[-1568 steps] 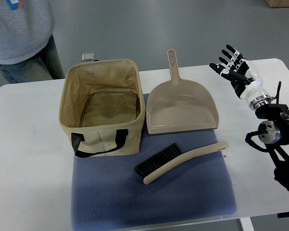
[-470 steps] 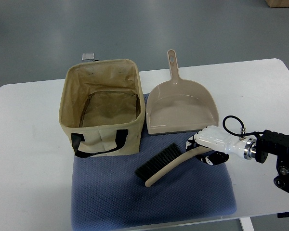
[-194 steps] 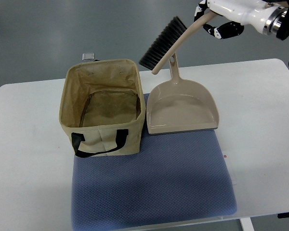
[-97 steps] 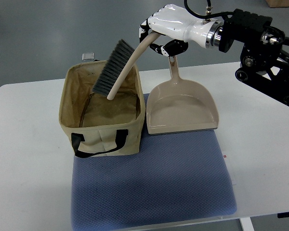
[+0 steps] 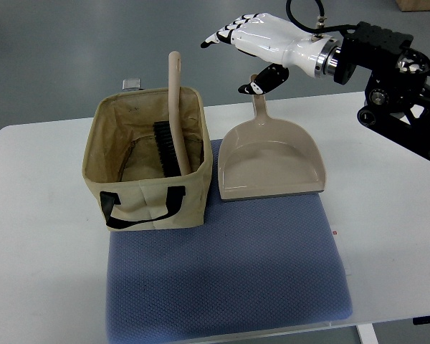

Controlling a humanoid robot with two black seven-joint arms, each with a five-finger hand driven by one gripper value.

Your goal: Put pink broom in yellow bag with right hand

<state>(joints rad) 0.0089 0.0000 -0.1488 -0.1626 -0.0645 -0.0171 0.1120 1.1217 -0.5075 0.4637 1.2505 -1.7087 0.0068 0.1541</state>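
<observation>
Fingers on my right hand [image 5: 252, 44] were spread apart and held nothing; it hung above the dustpan [image 5: 271, 162] handle, clear of the bag [image 5: 147, 159]. From my screen, the broom [image 5: 174, 118] stood inside the bag, bristle end down against the right wall, its handle sticking up past the rim and leaning toward the back. The bag sat on the blue mat [image 5: 228, 272], just beside the dustpan. I judged the placing done: the broom was in and released, and only pulling the arm away was left. No left arm showed.
</observation>
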